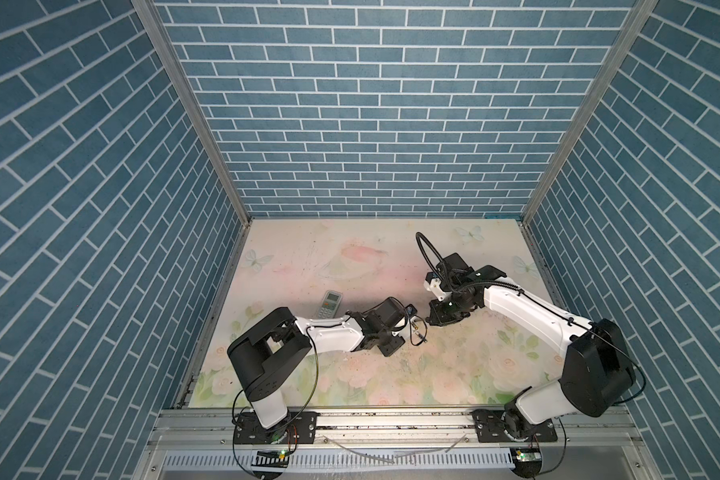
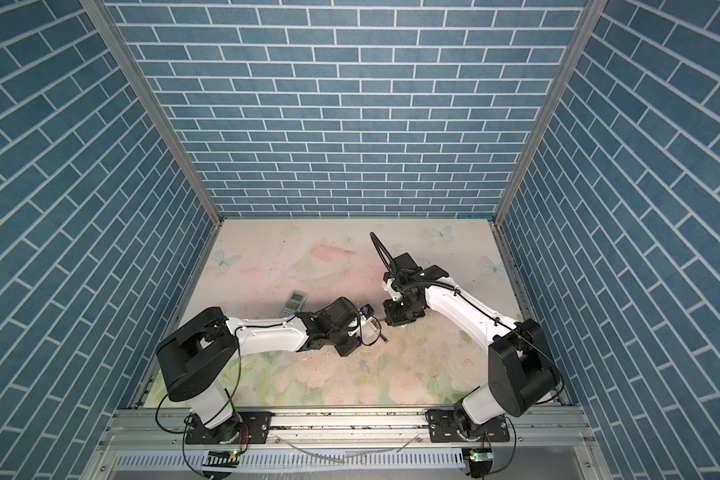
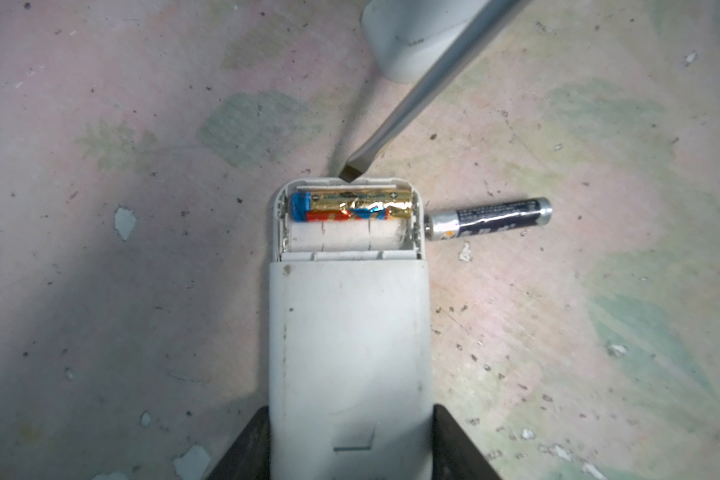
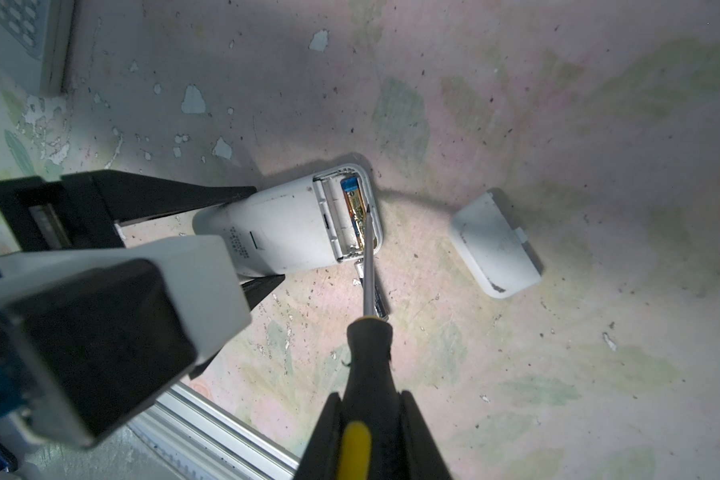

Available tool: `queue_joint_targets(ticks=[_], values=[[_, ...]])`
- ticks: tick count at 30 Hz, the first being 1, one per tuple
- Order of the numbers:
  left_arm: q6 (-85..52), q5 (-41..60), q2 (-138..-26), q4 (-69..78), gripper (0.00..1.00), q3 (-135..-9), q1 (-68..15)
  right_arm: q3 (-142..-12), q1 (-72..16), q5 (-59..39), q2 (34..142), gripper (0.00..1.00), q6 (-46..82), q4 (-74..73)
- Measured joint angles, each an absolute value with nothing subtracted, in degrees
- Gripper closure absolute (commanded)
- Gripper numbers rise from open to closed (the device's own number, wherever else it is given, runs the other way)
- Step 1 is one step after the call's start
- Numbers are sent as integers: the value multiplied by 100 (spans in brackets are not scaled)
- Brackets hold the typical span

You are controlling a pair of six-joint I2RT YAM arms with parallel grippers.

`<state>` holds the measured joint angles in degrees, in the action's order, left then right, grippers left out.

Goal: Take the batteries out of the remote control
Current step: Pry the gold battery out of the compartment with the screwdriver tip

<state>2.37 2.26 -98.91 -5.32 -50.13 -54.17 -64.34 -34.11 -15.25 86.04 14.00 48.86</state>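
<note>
Blue brick walls (image 1: 350, 104) stand on three sides of a worktop (image 1: 350, 257) with pale pink flowers and butterflies painted on it. Near the middle of the worktop, a bit closer to its front edge, the left fingers (image 3: 454, 449) are closed on a white remote (image 3: 348, 332), one finger on each long side. The remote lies with its back up, and its battery box is open at the end away from the fingers. One gold battery (image 3: 354, 205) with blue and red on it sits in the box, right by the end rim. The slot (image 3: 346, 239) next to it is bare and white. A black battery (image 3: 491, 217) with a silver end lies flat on the worktop, just beside the open end of the remote. The right fingers (image 4: 416, 436) are closed on a screwdriver (image 4: 368, 345) with a black and yellow handle. Its thin metal rod points down at the open box, and its flat tip is at the end rim, right by the gold battery. I cannot tell if the tip touches the battery. A small white cover (image 4: 495, 245) lies on the worktop past the open end of the remote, apart from it. A second remote (image 1: 329, 305) with a little screen and buttons lies face up nearer the left edge.
</note>
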Motion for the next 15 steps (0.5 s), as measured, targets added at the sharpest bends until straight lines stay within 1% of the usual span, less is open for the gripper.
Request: queue_joint_targets(ticks=[15], values=[[242,222,-9902,-558,83,-5037,-5417,-6434,-3411,-1638,8652,100,1146,4980]])
